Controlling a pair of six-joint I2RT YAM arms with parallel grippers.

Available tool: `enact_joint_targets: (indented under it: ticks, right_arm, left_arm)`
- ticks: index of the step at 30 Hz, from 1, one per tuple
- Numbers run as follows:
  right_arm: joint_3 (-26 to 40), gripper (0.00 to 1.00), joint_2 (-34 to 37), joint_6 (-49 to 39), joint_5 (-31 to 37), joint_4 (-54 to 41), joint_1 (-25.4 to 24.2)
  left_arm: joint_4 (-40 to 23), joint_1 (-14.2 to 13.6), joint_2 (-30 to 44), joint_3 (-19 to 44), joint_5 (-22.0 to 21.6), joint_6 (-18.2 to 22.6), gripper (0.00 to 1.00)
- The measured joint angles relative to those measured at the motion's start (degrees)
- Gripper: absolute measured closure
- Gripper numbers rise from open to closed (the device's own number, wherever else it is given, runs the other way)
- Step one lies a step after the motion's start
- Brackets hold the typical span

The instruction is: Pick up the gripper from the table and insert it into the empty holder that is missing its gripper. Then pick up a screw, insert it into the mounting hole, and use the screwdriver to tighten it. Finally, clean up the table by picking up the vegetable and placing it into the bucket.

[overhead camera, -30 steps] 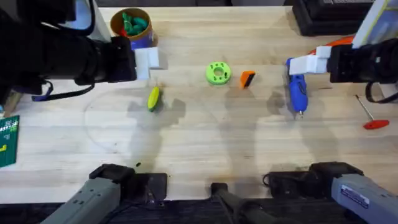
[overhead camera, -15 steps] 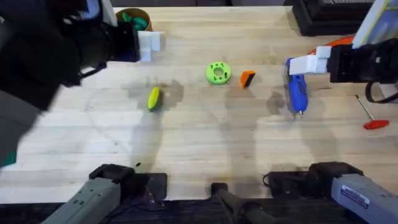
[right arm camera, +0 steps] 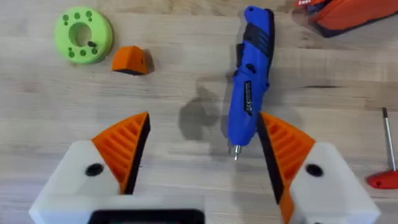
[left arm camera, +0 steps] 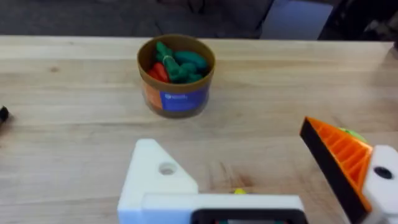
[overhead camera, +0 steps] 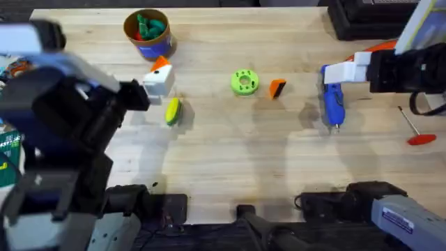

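The right gripper (right arm camera: 199,165) is hovering over the screwdriver (right arm camera: 250,78), jaws spread. The left gripper (left arm camera: 261,177) (one finger mount bare) is hanging jaws apart near the bucket (left arm camera: 176,76).

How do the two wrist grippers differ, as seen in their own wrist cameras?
The left gripper has one bare white holder and one orange pad; the right gripper has orange pads on both fingers. The left faces the bucket; the right hangs over the screwdriver. Both are open, with white mounts.
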Motion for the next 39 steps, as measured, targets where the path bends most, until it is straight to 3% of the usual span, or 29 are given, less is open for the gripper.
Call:
enact_joint_targets:
  ticks: [3, 11, 19, 28, 33, 39]
  right_arm:
    - [0.0, 0.009, 0.0, 0.0, 0.0, 0.0, 0.0]
    - [0.0, 0.011, 0.0, 0.0, 0.0, 0.0, 0.0]
    - [0.0, 0.011, 0.0, 0.0, 0.0, 0.0, 0.0]
    - [0.0, 0.009, 0.0, 0.0, 0.0, 0.0, 0.0]
    - [0.0, 0.009, 0.0, 0.0, 0.0, 0.0, 0.0]
    - [0.0, 0.009, 0.0, 0.0, 0.0, 0.0, 0.0]
  left_arm:
    - [3.1, 1.5, -6.1, -4.4, 2.2, 0.0, 0.015]
    - [10.4, 1.3, -17.8, -14.7, 5.4, 0.2, 0.015]
    - [10.7, -2.4, -26.0, -20.5, 6.7, 0.2, 0.015]
    - [7.1, -2.5, -30.8, -21.6, 11.1, 0.1, 0.015]
    - [7.8, -2.5, -31.0, -21.6, 17.0, 0.1, 0.015]
    - [7.5, -2.5, -31.0, -21.6, 28.8, 0.2, 0.015]
